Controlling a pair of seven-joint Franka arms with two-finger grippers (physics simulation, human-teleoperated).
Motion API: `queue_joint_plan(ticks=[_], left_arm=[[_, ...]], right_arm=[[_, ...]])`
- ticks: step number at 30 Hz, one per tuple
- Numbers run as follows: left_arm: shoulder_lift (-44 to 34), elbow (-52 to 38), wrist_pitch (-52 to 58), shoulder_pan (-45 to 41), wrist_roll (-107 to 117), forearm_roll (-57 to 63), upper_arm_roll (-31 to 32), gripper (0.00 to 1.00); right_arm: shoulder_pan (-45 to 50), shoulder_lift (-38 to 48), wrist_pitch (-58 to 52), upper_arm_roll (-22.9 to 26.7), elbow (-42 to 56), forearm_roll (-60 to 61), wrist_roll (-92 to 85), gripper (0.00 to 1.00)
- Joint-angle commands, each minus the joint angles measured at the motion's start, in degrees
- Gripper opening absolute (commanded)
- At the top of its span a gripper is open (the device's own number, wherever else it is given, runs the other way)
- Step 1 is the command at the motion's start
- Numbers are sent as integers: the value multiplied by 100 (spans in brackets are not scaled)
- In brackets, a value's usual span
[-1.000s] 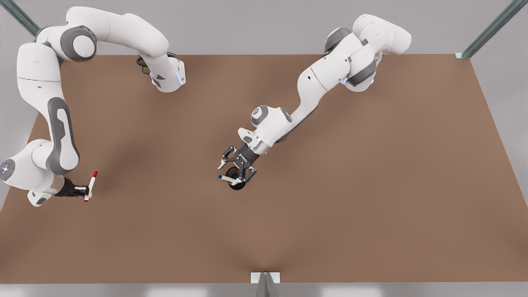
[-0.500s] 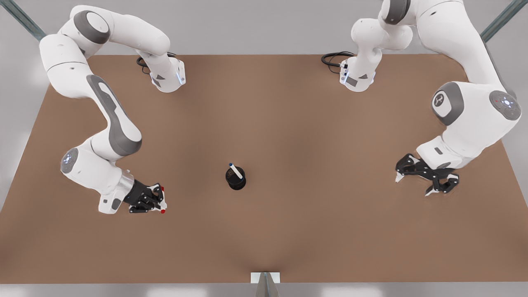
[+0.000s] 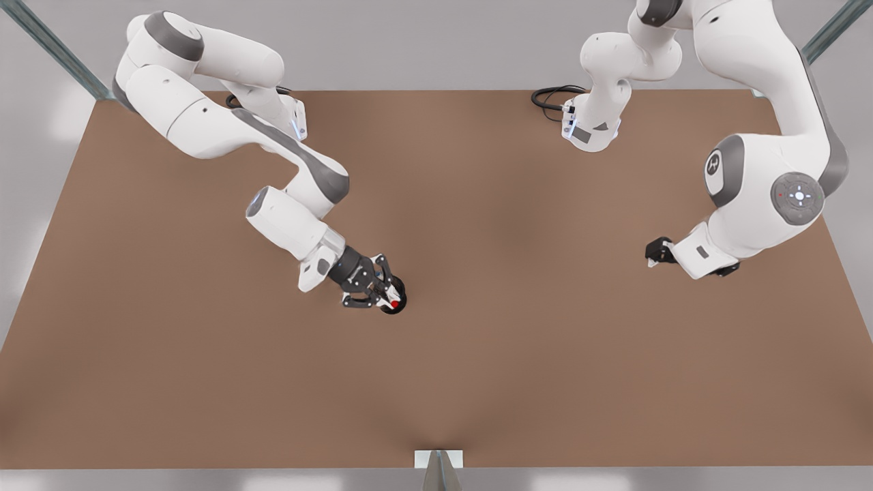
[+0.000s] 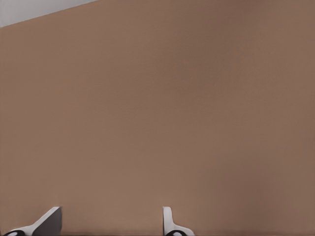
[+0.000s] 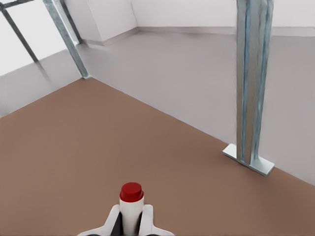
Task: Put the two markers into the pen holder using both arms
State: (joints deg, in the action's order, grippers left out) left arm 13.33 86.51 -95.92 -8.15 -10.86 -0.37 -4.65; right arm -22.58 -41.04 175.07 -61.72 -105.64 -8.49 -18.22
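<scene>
1. Brown counter [image 3: 477,382] seen from above, with two white robot arms reaching over it.
2. Right end effector [image 3: 382,296] has swung in from the front view's left and now hovers over the black pen holder [image 3: 400,308] near the middle of the counter.
3. Its fingers [image 5: 114,220] are closed tight on the red marker [image 5: 131,201], which is upright with its red end facing up.
4. Blue marker stood in the holder a moment ago. It is now hidden under the end effector.
5. Left end effector [image 3: 658,252] waits at the front view's right, further withdrawn, fingers [image 4: 51,219] spread wide and holding nothing.
6. Judgement: one marker is in, and lowering and releasing the red one should finish the task.
</scene>
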Motion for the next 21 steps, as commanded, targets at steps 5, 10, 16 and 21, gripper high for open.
queue_joint_plan(ticks=[5,10,16,21], left_arm=[[108,-3,12,-3,1236,10,0,100],[170,-3,-85,-11,1218,1,0,100],[249,-3,-94,6,1218,1,0,100],[311,6,-164,15,1218,1,0,100]], right_arm=[[140,-149,1530,213,-396,-275,310,25],[52,-149,1996,520,-800,-1312,337,25],[17,-149,1996,520,-906,-1576,363,25],[158,-158,2005,564,-879,-1559,416,25]])
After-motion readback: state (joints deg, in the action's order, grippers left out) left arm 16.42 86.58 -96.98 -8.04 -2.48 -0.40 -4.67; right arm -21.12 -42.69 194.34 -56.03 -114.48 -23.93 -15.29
